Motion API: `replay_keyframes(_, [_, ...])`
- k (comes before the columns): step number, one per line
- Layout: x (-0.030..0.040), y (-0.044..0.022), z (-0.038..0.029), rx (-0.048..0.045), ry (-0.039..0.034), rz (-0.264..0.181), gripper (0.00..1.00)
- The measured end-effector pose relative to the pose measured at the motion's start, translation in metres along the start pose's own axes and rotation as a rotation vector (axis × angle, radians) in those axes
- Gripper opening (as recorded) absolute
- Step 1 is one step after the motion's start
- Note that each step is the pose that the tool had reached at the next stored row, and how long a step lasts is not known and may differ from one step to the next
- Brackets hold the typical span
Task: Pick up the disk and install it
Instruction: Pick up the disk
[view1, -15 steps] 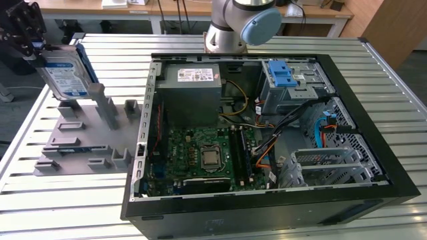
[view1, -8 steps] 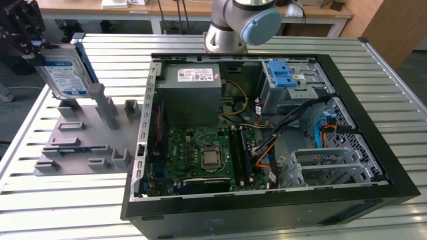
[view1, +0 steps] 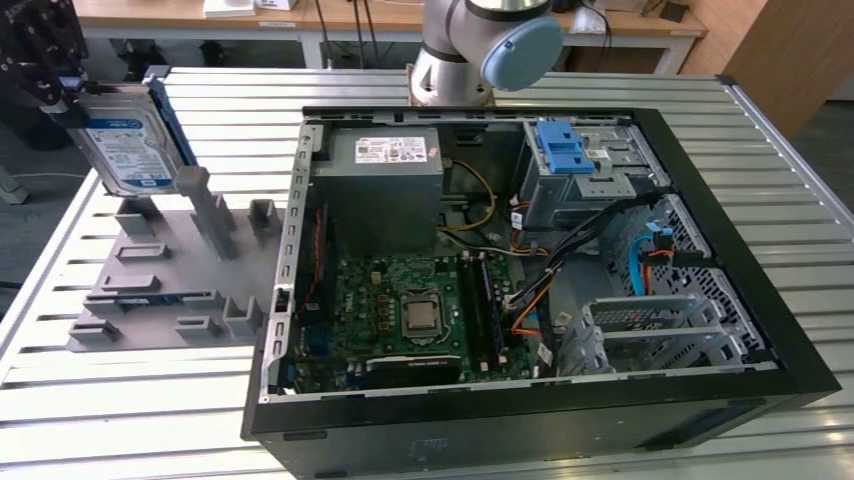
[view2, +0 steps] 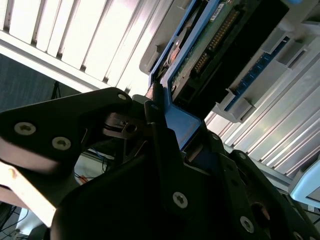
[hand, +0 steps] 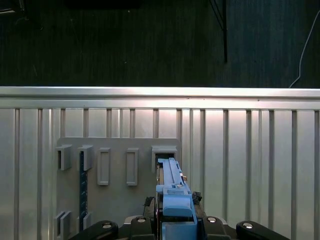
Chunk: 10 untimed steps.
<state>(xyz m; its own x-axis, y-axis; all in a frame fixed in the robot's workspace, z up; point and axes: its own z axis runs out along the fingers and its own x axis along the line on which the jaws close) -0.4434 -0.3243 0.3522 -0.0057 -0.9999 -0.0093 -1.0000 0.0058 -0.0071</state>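
The gripper (view2: 180, 125) pinches the disk (view2: 210, 45) by its blue frame, one jaw on either side. The disk therefore stands on edge, probably so that it can slide straight along its slot. The second wrist view shows its circuit-board face. The first wrist view shows it edge-on at a slot of the grey holder (hand: 115, 150); whether it sits in it, I cannot tell. The exterior view shows its label and the open computer case (view1: 801, 340) beside the holder.

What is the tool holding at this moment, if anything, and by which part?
The tool holds the disk, clamped on an edge of its blue carrier; the carrier sits between the fingers in both wrist views.
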Motion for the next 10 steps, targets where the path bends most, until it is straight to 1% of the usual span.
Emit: replay_keyframes(10, [-0.0001, -0.0001, -0.0074, 0.0002, -0.0002, 0.0, 0.36])
